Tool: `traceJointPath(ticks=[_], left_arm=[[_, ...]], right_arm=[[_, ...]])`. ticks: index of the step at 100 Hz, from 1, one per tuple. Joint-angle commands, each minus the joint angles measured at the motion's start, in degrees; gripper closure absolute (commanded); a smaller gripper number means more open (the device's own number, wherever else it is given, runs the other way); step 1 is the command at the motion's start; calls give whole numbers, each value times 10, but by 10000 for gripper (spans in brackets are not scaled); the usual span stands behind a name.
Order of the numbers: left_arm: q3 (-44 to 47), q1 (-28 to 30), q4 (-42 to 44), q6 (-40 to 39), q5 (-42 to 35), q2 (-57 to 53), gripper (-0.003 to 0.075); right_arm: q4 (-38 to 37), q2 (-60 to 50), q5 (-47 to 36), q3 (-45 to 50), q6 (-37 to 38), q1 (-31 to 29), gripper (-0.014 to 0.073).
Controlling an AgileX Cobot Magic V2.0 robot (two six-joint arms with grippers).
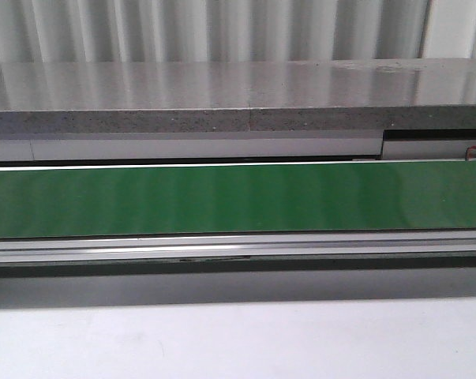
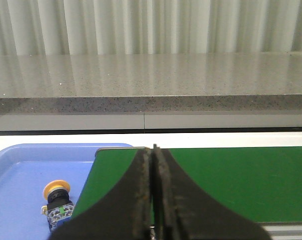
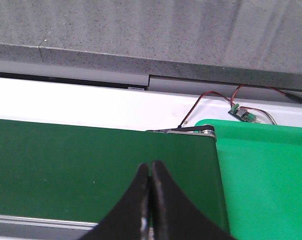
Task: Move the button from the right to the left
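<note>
Wrist views: left gripper [image 2: 154, 200] and right gripper [image 3: 150, 200] closed, empty, over belt [image 1: 238, 197] (button [image 2: 57, 204] on blue tray [image 2: 20, 180]).

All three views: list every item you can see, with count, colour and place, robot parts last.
conveyor belt: 1, dark green, running across the middle of the front view.
counter ledge: 1, speckled grey, behind the belt.
blue tray: 1, blue, at the belt's left end.
button: 1, orange cap on a dark and clear body, standing in the blue tray.
green tray: 1, bright green, at the belt's right end; the part in view holds nothing.
circuit board: 1, small, green, with red and black wires, behind the green tray.
left end effector: 1, black, closed, over the belt.
right end effector: 1, black, closed, over the belt.
</note>
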Motion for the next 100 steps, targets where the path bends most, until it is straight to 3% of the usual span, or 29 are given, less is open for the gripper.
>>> traceJointPath(ticks=[1, 18, 52, 100], left_arm=[[14, -5, -3, -6, -49, -20, 740], [14, -5, -3, -6, -49, -20, 740], [14, -5, -3, -6, -49, -20, 740], [14, -5, -3, -6, -49, -20, 740]], right_arm=[[7, -1, -54, -9, -2, 0, 662], [-6, -23, -116, 34, 38, 9, 662], [-168, -129, -217, 168, 233, 59, 662], [-170, -337, -262, 314, 260, 58, 662]])
